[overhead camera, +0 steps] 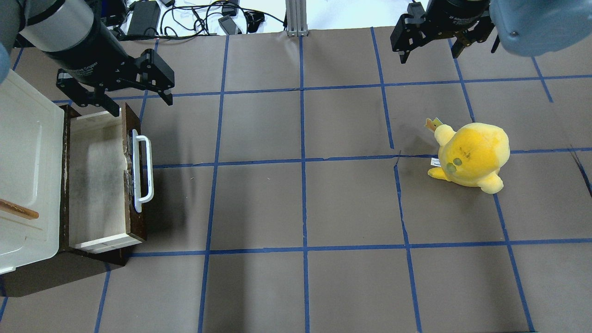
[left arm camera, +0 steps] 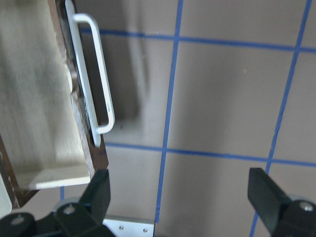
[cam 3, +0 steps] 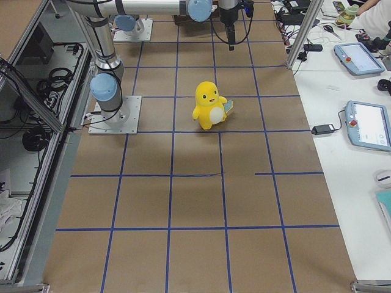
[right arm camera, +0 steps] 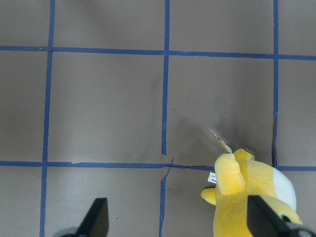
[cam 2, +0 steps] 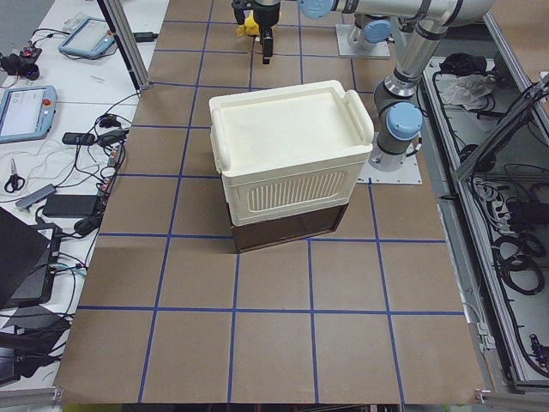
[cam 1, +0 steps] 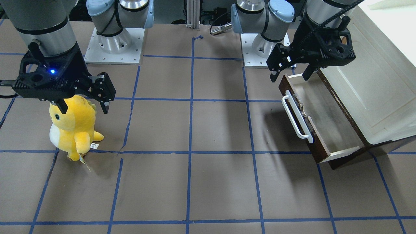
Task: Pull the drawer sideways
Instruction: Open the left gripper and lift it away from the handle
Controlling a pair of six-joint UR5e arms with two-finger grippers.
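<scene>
Brown wood is showing along the front of the drawer (overhead camera: 99, 175), which is sitting at the table's (overhead camera: 300, 208) left end, on the robot's left. It is standing pulled out from under the cream-white cabinet (overhead camera: 27, 152) toward the table's middle, with its pale inner floor lying exposed. Its white bar handle (overhead camera: 142, 171) is facing the middle of the table. The left gripper (overhead camera: 141, 104) is hovering above the drawer's handle side with its 2 fingers spread wide, grasping nothing and touching neither handle nor wood. On the right part of the table, well apart from the drawer, a yellow plush toy (overhead camera: 471, 155) is standing upright. The right gripper (overhead camera: 428, 55) is hanging in the air near the toy, fingers likewise released and holding nothing.
</scene>
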